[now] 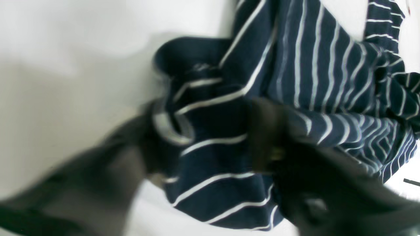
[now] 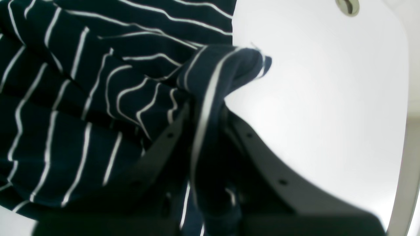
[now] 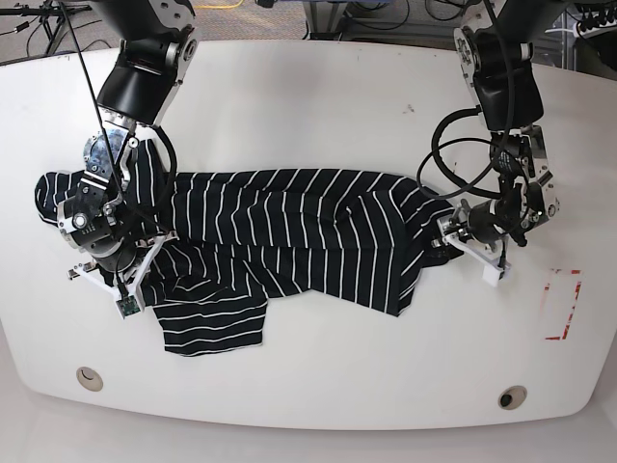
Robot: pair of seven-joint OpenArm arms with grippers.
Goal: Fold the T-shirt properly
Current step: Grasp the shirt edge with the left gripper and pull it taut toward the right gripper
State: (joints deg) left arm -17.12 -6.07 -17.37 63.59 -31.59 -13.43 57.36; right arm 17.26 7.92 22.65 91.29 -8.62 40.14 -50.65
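Note:
The T-shirt [image 3: 289,231], dark with thin white stripes, lies crumpled across the middle of the white table [image 3: 308,87]. My right gripper [image 2: 205,111] is shut on a bunched fold of the T-shirt [image 2: 65,98] at its left end in the base view, with the cloth pinched between both fingers. My left gripper [image 3: 451,234] is at the shirt's right end. In the left wrist view its blurred fingers [image 1: 265,131] stand apart on either side of a bunch of T-shirt [image 1: 311,72] cloth near a hem. Whether they press the cloth does not show.
A red-outlined rectangle [image 3: 561,304] is marked on the table to the right of the shirt. Two round grommet holes [image 3: 89,378] [image 3: 511,397] sit near the front edge. Cables hang from the left arm [image 3: 501,87] above the shirt's right end.

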